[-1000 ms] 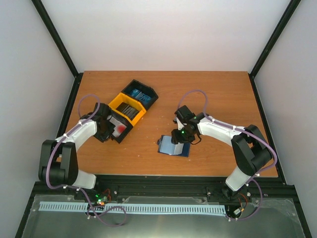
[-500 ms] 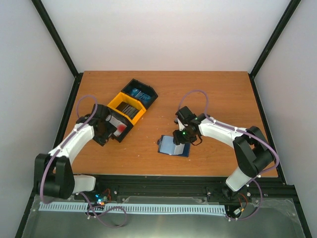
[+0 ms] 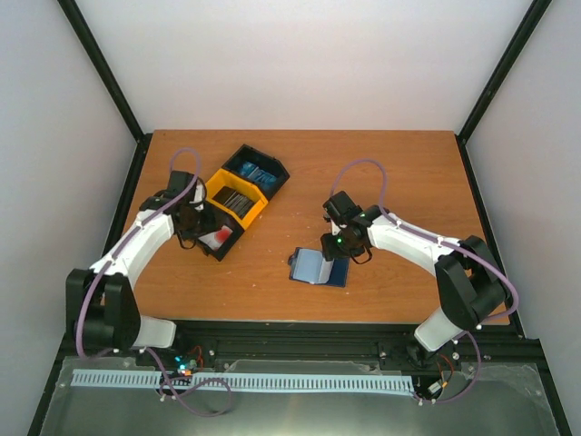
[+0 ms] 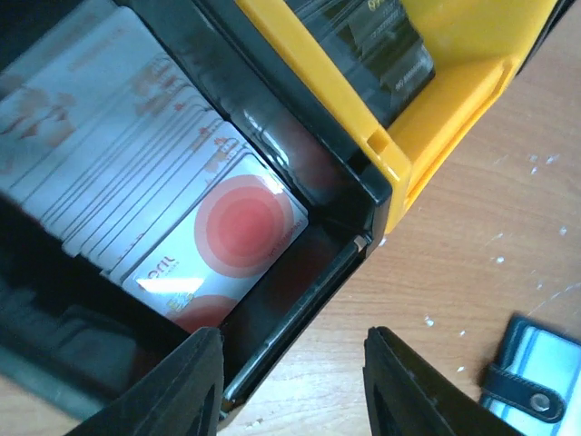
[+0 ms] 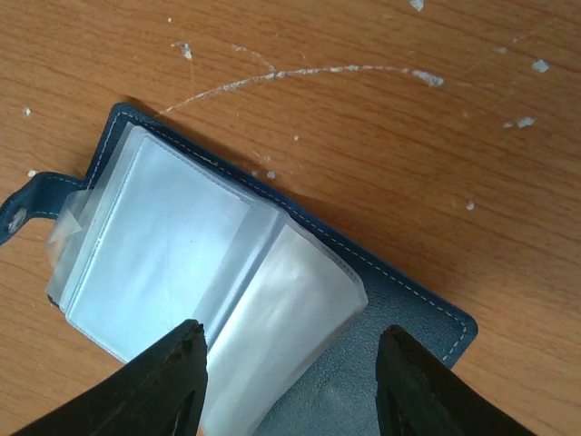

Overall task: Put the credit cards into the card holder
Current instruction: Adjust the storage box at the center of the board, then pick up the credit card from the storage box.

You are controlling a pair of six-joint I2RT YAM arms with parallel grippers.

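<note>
**Cards in the tray, holder open on the table, both claws parted**

Credit cards (image 4: 245, 227): white ones with a red circle, fanned in a slanted stack inside the near black compartment of the bin tray (image 3: 238, 195). Front card face up, red circle plain in the left wrist view. Dark grey cards (image 4: 381, 45) sit in the yellow middle compartment. Blue cards (image 3: 254, 170) lie in the far black compartment.

Card holder (image 5: 272, 272): lies open and flat on the wooden table (image 3: 408, 173), well apart from the tray, to its right and nearer the arms. Navy cover underneath with pale stitching. Clear pocket leaves (image 5: 182, 245) on top, bulging up off the cover. Snap tab (image 5: 18, 213) sticks out at one end.

Left gripper (image 4: 295, 363): over the near corner of the tray's black compartment, just beside the white stack. Fingers apart, nothing between them, no card in hold.

Right gripper (image 5: 295, 363): above the open holder, fingers spread wide to either side of the pocket leaves. Not clamped on anything. Whether a fingertip touches the plastic, cannot tell.
</note>
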